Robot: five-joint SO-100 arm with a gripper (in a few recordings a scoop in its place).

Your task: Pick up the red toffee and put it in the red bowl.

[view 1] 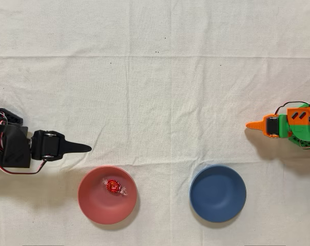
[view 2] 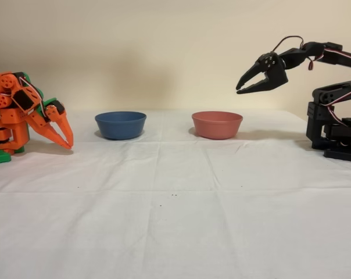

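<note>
The white, creased cloth covering the desk [view 2: 175, 221] is seen nearest the camera in the fixed view. Beyond it, the shallow, matte salmon-red bowl [view 1: 107, 195] is set beside a dark blue round bowl [view 1: 217, 193], well apart from it. The small red toffee in shiny foil with clear twisted ends [view 1: 113, 186] is found inside the red bowl, so the task is judged complete. In the overhead view the toffee lies to the right of and below the black arm's tool [view 2: 245, 88], which is raised above the desk beside the bowl. Its jaws are slightly parted; nothing is held or touched. The orange arm [view 2: 25, 110] stands idle.
</note>
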